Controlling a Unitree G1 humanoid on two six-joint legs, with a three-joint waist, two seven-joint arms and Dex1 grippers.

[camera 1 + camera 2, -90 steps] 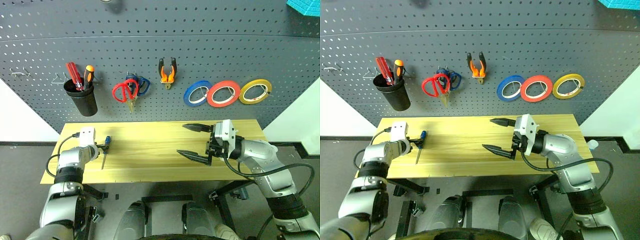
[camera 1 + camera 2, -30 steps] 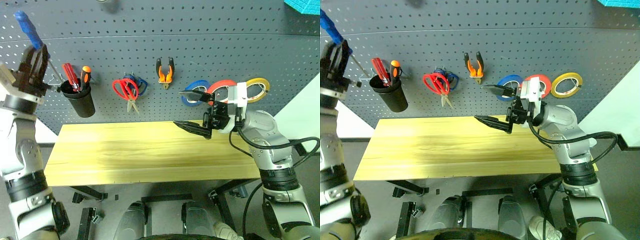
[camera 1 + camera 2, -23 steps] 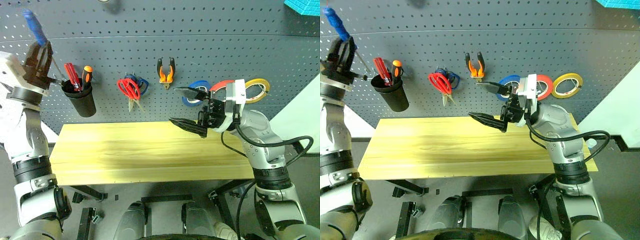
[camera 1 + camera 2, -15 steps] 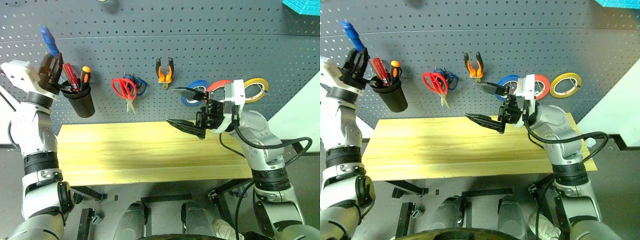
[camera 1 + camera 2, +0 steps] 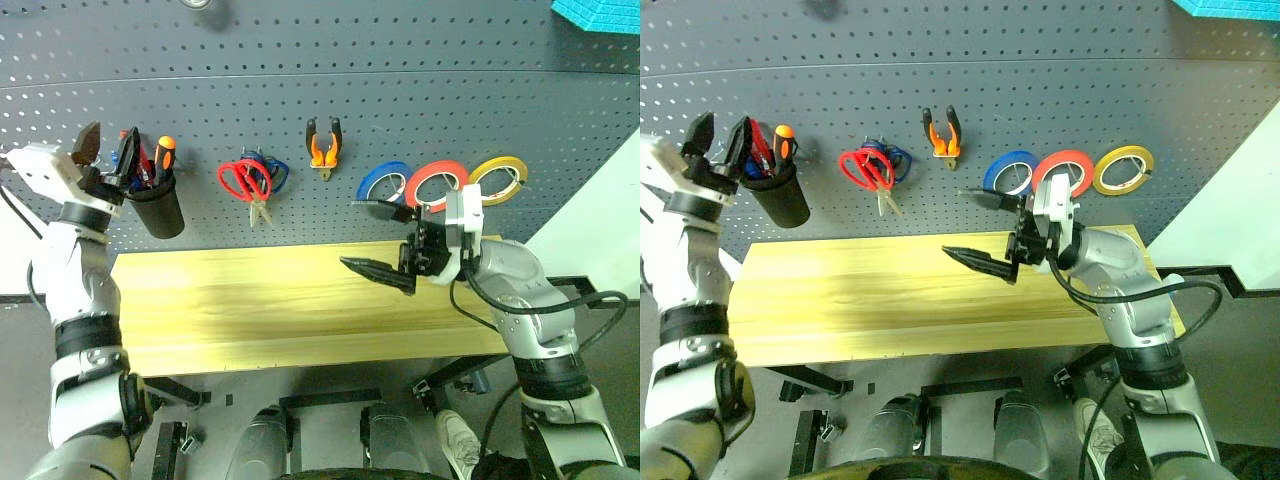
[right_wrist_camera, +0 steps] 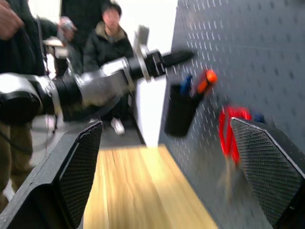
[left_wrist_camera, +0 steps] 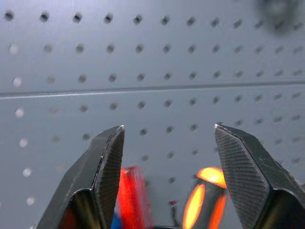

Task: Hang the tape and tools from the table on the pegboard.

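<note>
The table (image 5: 250, 300) is the landmark and the nearest thing; its yellow top is bare, so nothing looks left to pick up.

Right gripper (image 5: 385, 242) is high above the table's right half, jaws spread wide and empty, pointing toward the robot's left. Judgement: it is moving, kept clear of the board to leave the left arm room.

Left gripper (image 5: 105, 152) is above and beyond the table's far-left corner, just over the black cup (image 5: 157, 208), fingers parted with nothing between them. In the left wrist view the tops of red and orange handles and a trace of blue sit below the gap. Judgement: the jaws are apart because the load has been let go into the cup.

Container: the cup hangs on the pegboard (image 5: 320, 110), above the table's far-left corner. It holds an orange screwdriver (image 5: 165, 155) and red handles. The right wrist view shows a blue tip in it, probably the blue-handled screwdriver (image 6: 187, 82).

Farthest, on the pegboard above the table's far edge, left to right: red-handled scissors (image 5: 242, 182) over a blue-handled pair, pliers (image 5: 322, 147), blue ring (image 5: 383, 183), the tape (image 5: 436, 185), yellow ring (image 5: 497, 181). Judgement: task at or near its end.

A standing person is visible beyond the table's left end in the right wrist view.
</note>
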